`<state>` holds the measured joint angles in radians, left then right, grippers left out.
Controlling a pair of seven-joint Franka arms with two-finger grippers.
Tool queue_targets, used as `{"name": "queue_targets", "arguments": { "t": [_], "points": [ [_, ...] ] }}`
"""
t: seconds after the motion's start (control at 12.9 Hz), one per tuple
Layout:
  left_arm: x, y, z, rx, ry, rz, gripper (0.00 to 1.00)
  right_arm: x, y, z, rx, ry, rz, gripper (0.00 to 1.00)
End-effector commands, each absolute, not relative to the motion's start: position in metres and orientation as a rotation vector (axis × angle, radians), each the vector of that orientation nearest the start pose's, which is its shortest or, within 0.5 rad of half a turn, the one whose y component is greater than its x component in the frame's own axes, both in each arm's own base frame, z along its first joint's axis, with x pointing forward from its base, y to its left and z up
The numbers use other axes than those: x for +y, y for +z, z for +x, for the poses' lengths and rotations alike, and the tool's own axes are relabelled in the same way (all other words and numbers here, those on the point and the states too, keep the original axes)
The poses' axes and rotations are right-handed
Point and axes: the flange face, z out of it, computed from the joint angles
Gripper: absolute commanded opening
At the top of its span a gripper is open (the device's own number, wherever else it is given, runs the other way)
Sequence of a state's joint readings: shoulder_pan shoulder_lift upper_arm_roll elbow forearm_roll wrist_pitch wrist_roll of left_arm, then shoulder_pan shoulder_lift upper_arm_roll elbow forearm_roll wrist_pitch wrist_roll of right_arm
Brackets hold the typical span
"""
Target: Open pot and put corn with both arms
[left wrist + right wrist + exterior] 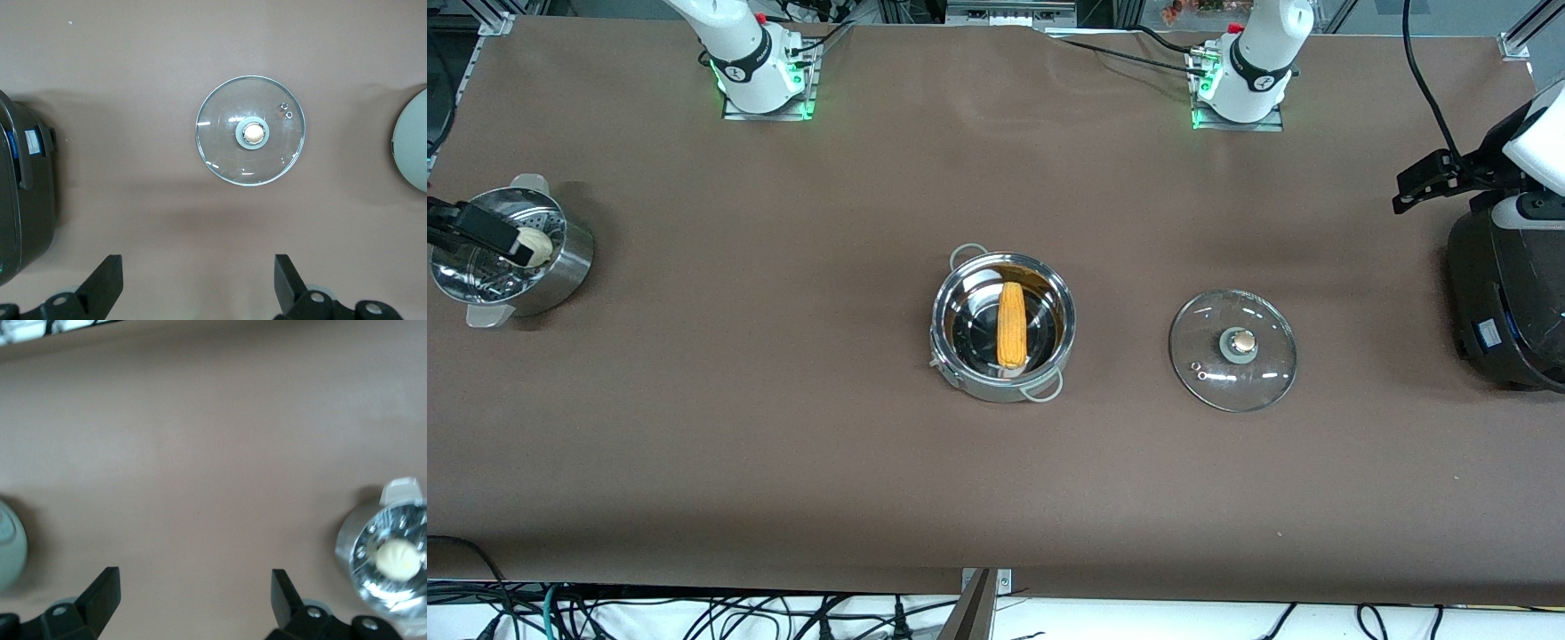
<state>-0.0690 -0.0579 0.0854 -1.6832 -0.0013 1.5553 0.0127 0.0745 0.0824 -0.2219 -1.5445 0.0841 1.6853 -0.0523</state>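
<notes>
Task essentially complete: the corn [1011,325] lies inside the uncovered pot [962,342] at mid-table, with its glass lid [1233,350] resting beside it toward the left arm's end. Left gripper [198,280] and right gripper [195,595] hang empty, fingers spread apart.

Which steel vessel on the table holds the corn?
The pot at the table's middle, with the corn lying inside. The steamer bowl at the right arm's end holds a white bun.

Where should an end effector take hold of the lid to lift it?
By the knob, coming straight down from above. The lid lies flat on the table with the knob standing up at its middle; its thin glass rim gives the fingers little to grip.
</notes>
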Motion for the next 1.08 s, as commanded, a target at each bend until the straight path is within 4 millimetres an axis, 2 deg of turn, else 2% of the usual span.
{"name": "queue_targets", "arguments": {
  "t": [0.0,0.23,0.7,1.01],
  "points": [
    [0.011,0.607,0.53,-0.014,0.118,-3.13,1.0,-0.079,0.599,0.586,-0.035,-0.089,-3.065,1.0],
    [0.011,0.607,0.53,-0.014,0.118,-3.128,1.0,-0.07,0.6,0.586,0.157,-0.078,-3.065,1.0],
    [0.011,0.608,0.53,-0.014,0.116,-3.13,1.0,-0.057,0.606,0.578,0.135,-0.044,-3.087,1.0],
    [0.012,0.608,0.53,-0.016,0.116,-3.13,1.0,-0.048,0.594,0.584,0.117,-0.011,-3.083,1.0]
  ]
}}
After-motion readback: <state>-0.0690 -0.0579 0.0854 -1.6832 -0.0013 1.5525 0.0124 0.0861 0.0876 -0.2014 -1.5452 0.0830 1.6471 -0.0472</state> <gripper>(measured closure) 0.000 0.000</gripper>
